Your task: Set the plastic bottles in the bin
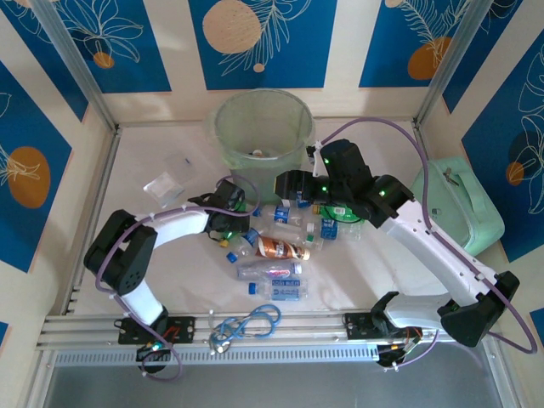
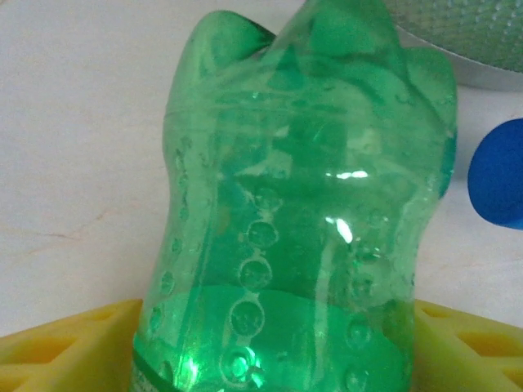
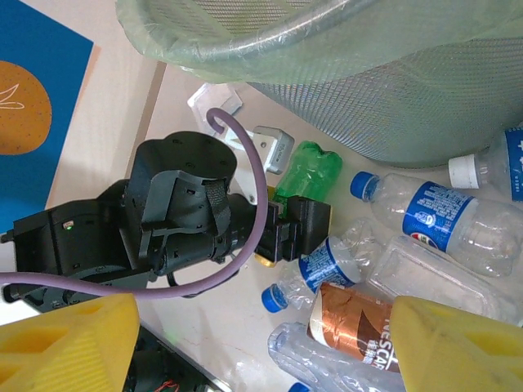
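**A:** Where does it stand?

**B:** On the table (image 1: pixel 374 272), the bin (image 1: pixel 231 136) stands at the far edge, with the plastic bottles (image 1: pixel 280 249) heaped just before it.

**A:** The tools?

**B:** The left tool (image 2: pixel 274 314) has fingers either side of the green bottle (image 2: pixel 302 204), which lies near the bin. Whether they grip it, I can't tell. The right tool (image 3: pixel 265 306) gapes empty above the heap.

**A:** A pick, then?

**B:** I'd judge so. Next it needs a firm clamp and a lift over the rim.

Left arm (image 1: pixel 170 226) folded low, left gripper (image 1: pixel 231 202) flanking a green bottle (image 2: pixel 286 204), right arm (image 1: pixel 425 234) reaching inward, right gripper (image 1: pixel 285 185) spread wide
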You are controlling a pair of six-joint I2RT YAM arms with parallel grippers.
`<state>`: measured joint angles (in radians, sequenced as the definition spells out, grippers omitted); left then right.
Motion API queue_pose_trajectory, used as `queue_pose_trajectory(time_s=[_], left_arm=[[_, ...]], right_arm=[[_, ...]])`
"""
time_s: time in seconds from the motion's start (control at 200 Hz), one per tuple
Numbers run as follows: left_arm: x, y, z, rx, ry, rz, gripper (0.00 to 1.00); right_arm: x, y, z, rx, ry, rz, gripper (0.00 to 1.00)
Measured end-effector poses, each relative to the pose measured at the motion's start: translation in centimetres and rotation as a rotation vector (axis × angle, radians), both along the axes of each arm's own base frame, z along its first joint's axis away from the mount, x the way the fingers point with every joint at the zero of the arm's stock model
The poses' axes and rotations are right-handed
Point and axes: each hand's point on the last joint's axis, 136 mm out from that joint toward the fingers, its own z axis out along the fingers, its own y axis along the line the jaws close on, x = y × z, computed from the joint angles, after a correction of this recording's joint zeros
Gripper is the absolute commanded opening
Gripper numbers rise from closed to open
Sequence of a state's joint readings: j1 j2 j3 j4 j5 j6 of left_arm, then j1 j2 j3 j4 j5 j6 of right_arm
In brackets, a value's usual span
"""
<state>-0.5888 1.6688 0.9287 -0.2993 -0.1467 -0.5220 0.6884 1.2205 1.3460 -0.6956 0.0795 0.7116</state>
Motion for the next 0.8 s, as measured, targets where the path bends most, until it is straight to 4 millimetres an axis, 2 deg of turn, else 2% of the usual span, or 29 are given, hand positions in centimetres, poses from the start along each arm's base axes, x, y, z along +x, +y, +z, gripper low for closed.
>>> queue_pose_trajectory(time_s=[0.145, 0.315, 0.49, 0.655, 0.8], left_arm=[[0.1, 0.2, 0.0, -0.01, 0.002, 0.025, 0.67], [-0.8, 0.7, 0.2, -0.025, 0.008, 0.041, 0.63], [-1.8, 1.1, 2.0, -0.065, -0.016, 0.056, 0.61], [-2.6, 1.5, 6.3, -0.152, -0.09, 0.083, 0.61], [-3.3, 2.0, 12.5, -0.306, -0.215, 0.138, 0.61]], right_arm=[[-0.1, 0.2, 0.0, 0.002, 0.001, 0.004, 0.77], [-0.2, 0.1, 0.0, 0.002, 0.001, 0.004, 0.75], [-0.4, 0.4, 0.1, 0.003, 0.0, 0.012, 0.75], [-0.6, 0.7, 0.2, 0.008, -0.005, 0.025, 0.74], [-1.1, 1.8, 0.6, 0.03, -0.019, 0.06, 0.74]])
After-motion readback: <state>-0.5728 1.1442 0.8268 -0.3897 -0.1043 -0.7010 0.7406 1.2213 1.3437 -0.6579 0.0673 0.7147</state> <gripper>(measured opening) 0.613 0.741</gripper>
